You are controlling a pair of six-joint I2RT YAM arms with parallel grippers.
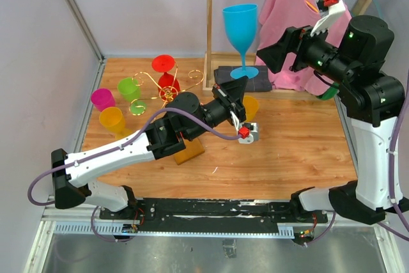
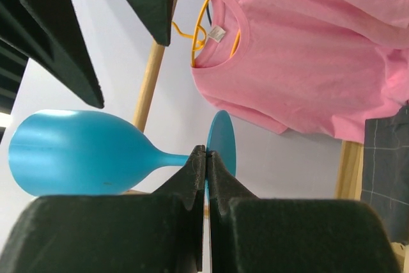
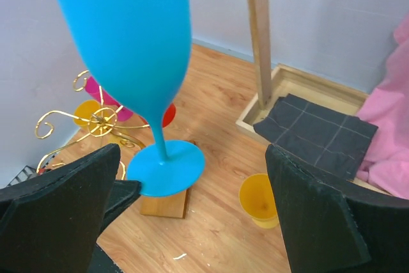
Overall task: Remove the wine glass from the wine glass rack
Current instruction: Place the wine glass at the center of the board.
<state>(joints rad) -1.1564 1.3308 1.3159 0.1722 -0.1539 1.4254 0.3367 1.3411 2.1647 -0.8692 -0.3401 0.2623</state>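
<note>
A blue wine glass (image 1: 240, 23) stands upright in the air, right of the gold wire rack (image 1: 153, 91) and clear of its arms. My left gripper (image 1: 238, 91) is shut on the rim of the glass's foot (image 2: 222, 139), with the bowl (image 2: 77, 151) beyond it. My right gripper (image 1: 273, 52) is open and empty just right of the glass; its fingers (image 3: 326, 215) are still short of the glass. The rack (image 3: 96, 119) and its wooden base (image 3: 165, 204) lie below. A red glass (image 1: 164, 64) hangs on the rack.
Green (image 1: 128, 87), magenta (image 1: 102, 99) and orange (image 1: 112, 119) cups stand left of the rack. A yellow cup (image 3: 259, 199) stands on the table. A dark cloth (image 3: 316, 132) lies in a wooden tray with a post (image 3: 259, 30). A pink shirt (image 1: 291, 23) hangs at the back right.
</note>
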